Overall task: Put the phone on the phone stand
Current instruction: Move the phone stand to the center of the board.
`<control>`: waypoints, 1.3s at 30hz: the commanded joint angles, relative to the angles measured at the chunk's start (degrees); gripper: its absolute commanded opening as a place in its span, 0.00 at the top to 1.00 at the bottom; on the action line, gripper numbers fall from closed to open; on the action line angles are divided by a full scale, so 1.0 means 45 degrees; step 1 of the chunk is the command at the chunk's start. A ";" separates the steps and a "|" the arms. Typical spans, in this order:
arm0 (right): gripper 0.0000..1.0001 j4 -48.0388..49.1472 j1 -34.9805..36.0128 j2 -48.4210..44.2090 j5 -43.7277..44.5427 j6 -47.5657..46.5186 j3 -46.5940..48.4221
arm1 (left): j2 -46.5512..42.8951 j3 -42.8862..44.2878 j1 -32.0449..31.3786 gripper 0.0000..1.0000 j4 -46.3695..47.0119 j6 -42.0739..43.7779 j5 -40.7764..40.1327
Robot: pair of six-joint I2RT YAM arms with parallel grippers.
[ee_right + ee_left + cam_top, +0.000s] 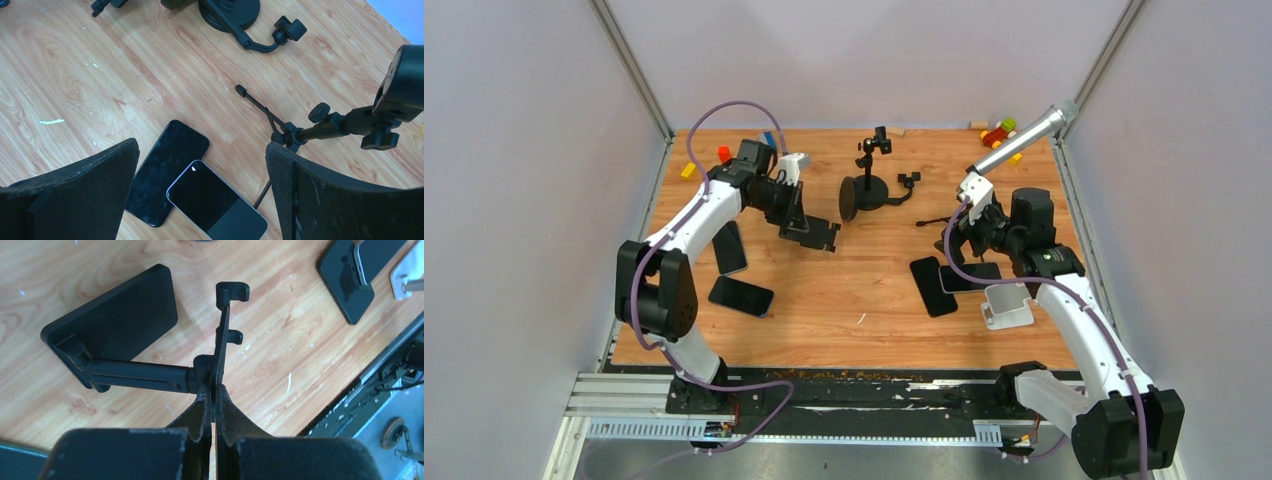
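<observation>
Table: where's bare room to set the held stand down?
Free: front-centre wood between the left phones and the right phones, nearer than the held stand. Crowded: right side around the white holder, and back centre by the round-base stand.

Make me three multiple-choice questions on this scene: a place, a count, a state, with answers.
1. The white stand sits: A by the right arm; B at the back edge; C in the middle.
2. Phones on the table: A two; B four; C six.
3. The left fingers are: A open; B shut on the black folding stand; C shut on a phone.
A: it stands beside that forearm. B: two lie on each side. B: the left wrist view shows them clamped on it.
</observation>
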 commanded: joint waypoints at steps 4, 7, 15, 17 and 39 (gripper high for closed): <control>0.00 0.0159 0.0059 0.0049 0.0034 -0.0278 0.0152 | 0.1117 0.1264 0.0318 0.92 0.1153 -0.0910 -0.0642; 0.00 0.0160 0.0062 0.0127 0.0045 -0.0298 0.0162 | 0.1335 0.1305 0.0656 0.74 0.1672 -0.1292 -0.0423; 0.00 0.0130 0.0074 0.0198 0.0090 -0.0259 0.0182 | 0.1903 0.1610 0.0866 0.54 0.1866 -0.1466 -0.0357; 0.00 0.0117 0.0078 0.0208 0.0107 -0.0259 0.0182 | 0.1770 0.1431 0.0890 0.49 0.1950 -0.1591 -0.0226; 0.00 0.0122 0.0084 0.0355 0.0382 -0.0386 0.0162 | -0.0105 -0.2151 0.0328 0.46 0.6429 -0.4819 0.0956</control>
